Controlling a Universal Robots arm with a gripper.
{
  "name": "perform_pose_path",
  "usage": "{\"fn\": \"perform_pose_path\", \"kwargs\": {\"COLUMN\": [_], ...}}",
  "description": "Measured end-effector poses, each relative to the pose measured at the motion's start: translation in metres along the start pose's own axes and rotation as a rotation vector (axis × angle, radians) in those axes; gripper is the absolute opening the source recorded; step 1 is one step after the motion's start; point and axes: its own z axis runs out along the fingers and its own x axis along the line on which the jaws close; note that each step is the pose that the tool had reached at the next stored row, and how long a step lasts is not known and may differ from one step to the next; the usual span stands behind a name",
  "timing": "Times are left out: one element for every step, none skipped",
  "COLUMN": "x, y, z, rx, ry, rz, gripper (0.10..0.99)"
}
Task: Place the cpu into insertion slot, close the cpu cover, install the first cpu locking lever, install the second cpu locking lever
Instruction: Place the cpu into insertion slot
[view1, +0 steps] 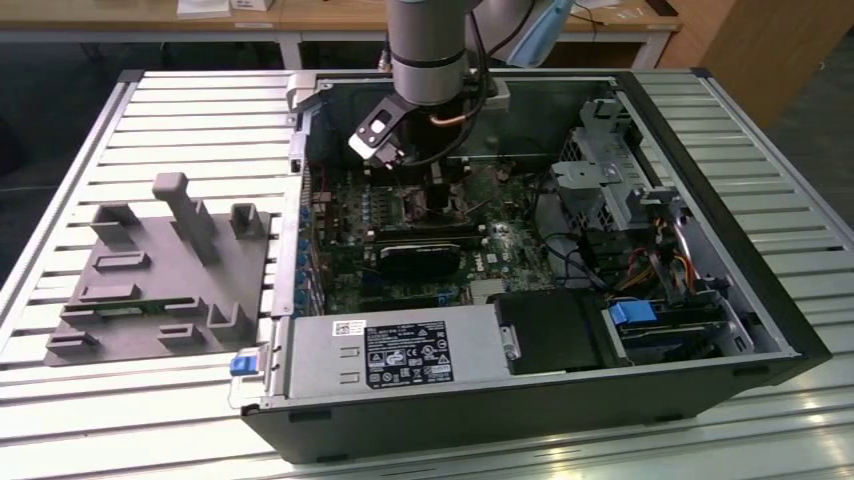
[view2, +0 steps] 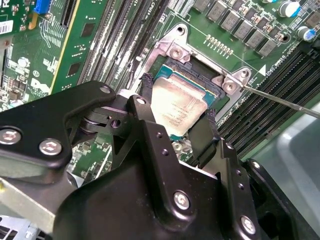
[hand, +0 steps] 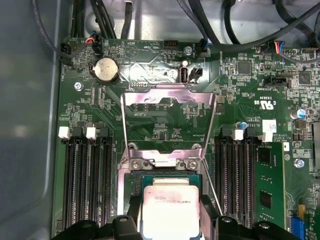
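The pincer (view2: 178, 114) is clenched on the chip (view2: 175, 102). Its two black fingers (view2: 146, 97) press on two opposite edges of the silvery square. The chip is right over the slot (view2: 192, 70), the square hole with a shiny metal frame in the green board (view2: 90, 45). In the second wrist view the chip leans a little. I cannot tell if it sits all the way down in the slot. A thin metal rod (view2: 280, 101) sticks out sideways from one corner of the slot.

In the first wrist view, the pincer (hand: 170, 220) holds the chip (hand: 170, 207) over the slot (hand: 165, 176), and a strip of the slot peeks out past the chip's far edge. The cover (hand: 169, 95) stands up open, hinged on the side of the slot away from the pincer. The green board shows through its big window. Long black rails (hand: 85, 180) run along both sides of the slot. A round silver battery (hand: 106, 70) lies past the cover, farther from the slot.

In the exterior view, the arm (view1: 427, 50) comes down from above into the open computer box (view1: 534, 420), and the pincer (view1: 434, 195) is low over the slot. A grey power box (view1: 387, 355) with a label sits at one end of the computer box, well apart from the slot. A grey plastic stand (view1: 160, 270) rests on the table (view1: 801, 130) outside the computer box, on the exterior view's left.
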Motion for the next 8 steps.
{"fn": "perform_pose_path", "kwargs": {"x": [0.0000, 0.0000, 0.0001, 0.0001, 0.0001, 0.0001, 0.0001, 0.0001], "y": [-0.0004, -0.0008, -0.0008, -0.0008, -0.0008, -0.0008, -0.0009, -0.0008], "z": [0.0002, 0.0003, 0.0003, 0.0003, 0.0003, 0.0004, 0.0004, 0.0004], "rx": [0.000, 0.000, 0.000, 0.000, 0.000, 0.000, 0.000, 0.000], "ry": [-0.0002, -0.0001, -0.0001, 0.0000, -0.0001, 0.0000, 0.0001, 0.0001], "rz": [0.001, 0.002, 0.002, 0.002, 0.002, 0.003, 0.003, 0.003], "gripper": [0.537, 0.537, 0.537, 0.537, 0.537, 0.537, 0.537, 0.537]}}
